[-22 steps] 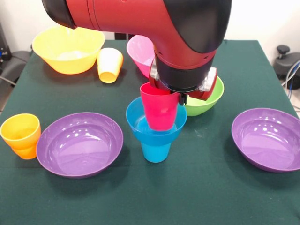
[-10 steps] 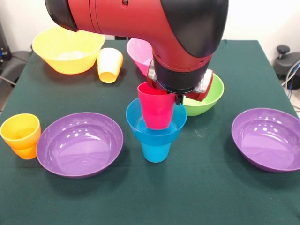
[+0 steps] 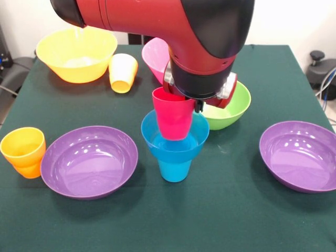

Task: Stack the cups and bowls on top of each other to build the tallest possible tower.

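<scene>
Red cup is what you've got in the gripper: clamped at the rim, tilted, base down inside the small blue bowl; can't tell if the base touches the bowl floor. Small blue bowl sits on the upright blue cup, mid-table. Lime green bowl is on the cloth just behind and right of the stack, partly hidden by your arm. Pink bowl is behind the arm, mostly covered. Orange-yellow bowl is far left, with the yellow cup on its side next to it. Orange cup stands upright at the left edge, touching or nearly touching the left purple bowl. Right purple bowl is well apart, at the right edge.
</scene>
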